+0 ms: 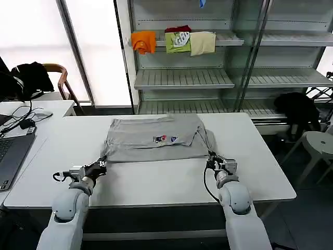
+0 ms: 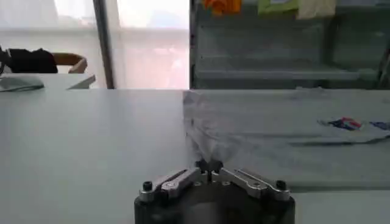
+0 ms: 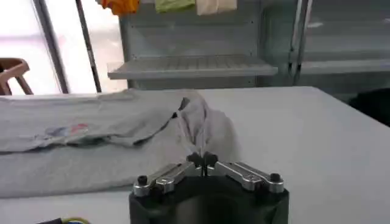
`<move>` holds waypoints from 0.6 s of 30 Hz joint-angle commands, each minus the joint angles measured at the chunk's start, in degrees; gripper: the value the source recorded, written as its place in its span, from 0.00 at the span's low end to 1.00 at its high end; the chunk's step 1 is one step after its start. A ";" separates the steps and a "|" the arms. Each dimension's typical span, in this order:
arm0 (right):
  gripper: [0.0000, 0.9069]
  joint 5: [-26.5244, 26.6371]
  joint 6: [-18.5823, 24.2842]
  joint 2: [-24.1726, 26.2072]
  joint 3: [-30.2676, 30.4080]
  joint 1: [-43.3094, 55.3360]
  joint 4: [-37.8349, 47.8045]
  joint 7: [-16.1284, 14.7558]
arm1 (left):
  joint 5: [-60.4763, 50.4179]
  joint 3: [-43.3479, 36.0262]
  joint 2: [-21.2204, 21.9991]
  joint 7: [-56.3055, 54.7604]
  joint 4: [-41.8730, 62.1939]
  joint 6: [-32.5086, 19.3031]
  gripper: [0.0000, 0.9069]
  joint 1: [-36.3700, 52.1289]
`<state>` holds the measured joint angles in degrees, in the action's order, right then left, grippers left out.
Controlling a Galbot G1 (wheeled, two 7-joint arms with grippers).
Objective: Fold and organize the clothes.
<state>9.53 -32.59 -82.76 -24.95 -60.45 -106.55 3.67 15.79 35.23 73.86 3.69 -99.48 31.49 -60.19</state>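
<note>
A light grey T-shirt (image 1: pixel 153 138) lies partly folded in the middle of the white table (image 1: pixel 156 182), its small multicoloured chest print facing up. My left gripper (image 1: pixel 102 163) is shut on the shirt's near left corner, and the cloth (image 2: pixel 244 134) bunches up into its jaws at the left gripper (image 2: pixel 208 165). At the near right corner my right gripper (image 1: pixel 209 162) is shut on the fabric too. In the right wrist view the shirt (image 3: pixel 91 134) rises in a pinched ridge into the right gripper (image 3: pixel 202 159).
A laptop (image 1: pixel 10 153) and cables sit on the side desk at left. Behind the table stands a metal shelf (image 1: pixel 182 78) holding orange, green and cream garments. A white stool (image 1: pixel 318 143) and a black jacket are at right. The table's front strip is bare.
</note>
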 commanded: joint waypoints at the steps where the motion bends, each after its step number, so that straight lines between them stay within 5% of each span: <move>1: 0.00 1.05 -0.77 2.13 0.30 -12.16 -14.14 1.12 | 4.75 4.42 -3.43 -0.11 -19.41 1.55 0.00 -17.12; 18: 0.00 -2.64 -0.59 2.54 0.00 -26.82 -20.05 -1.12 | 8.43 10.66 -1.63 -5.35 -27.43 1.51 0.00 -33.36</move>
<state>7.62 -33.00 -80.75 -25.00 -80.74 -122.50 2.98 21.66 42.97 71.84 0.64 -120.05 32.72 -82.36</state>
